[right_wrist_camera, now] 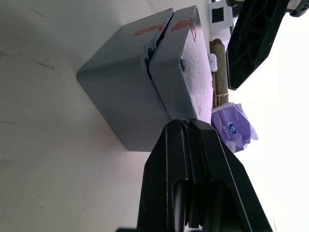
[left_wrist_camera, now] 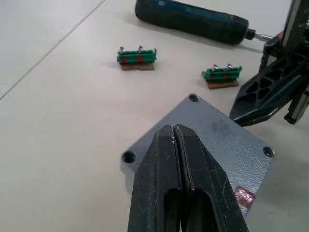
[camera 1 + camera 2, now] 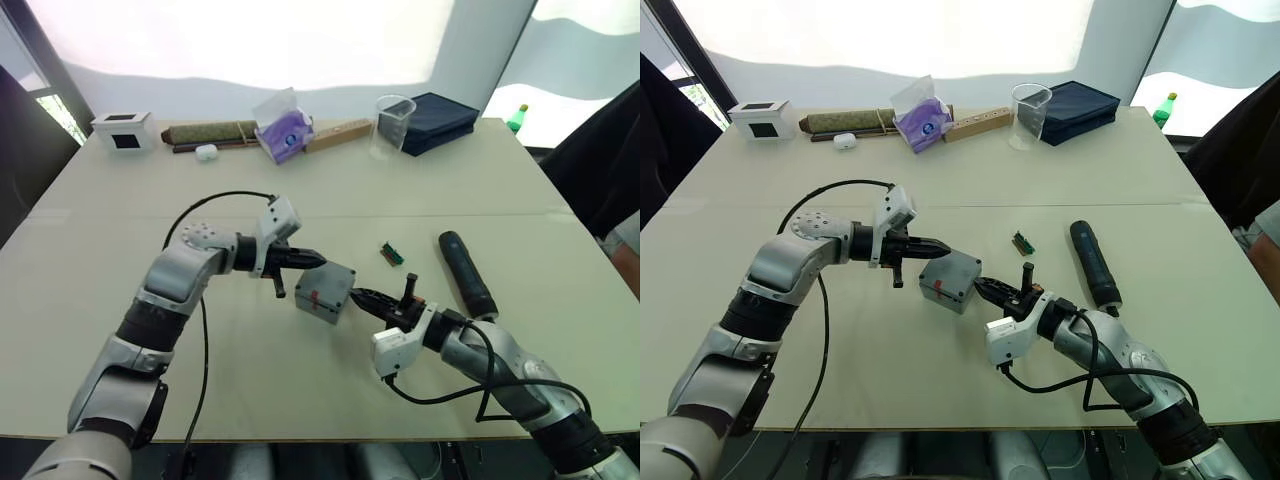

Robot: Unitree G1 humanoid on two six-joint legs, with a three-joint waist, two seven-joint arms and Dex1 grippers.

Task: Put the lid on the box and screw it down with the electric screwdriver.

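Now I am squaring the lid on the box with both pincers closed and empty: left above it, right beside it. Screwdriver is lying beyond the right pincer.

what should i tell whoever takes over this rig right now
Left gripper: shut, empty, tip at the lid's far-left edge.
Right gripper: shut, empty, tip against the lid's near-right edge.
The lid already sits on the box in mid-table, with a slight gap at the seam in the right wrist view, so it may not be fully seated.
The electric screwdriver lies untouched on the table, to the right of the box.
Two green strips holding screws lie between box and screwdriver.
Left: seat the lid, pick up the screwdriver, drive the screws.
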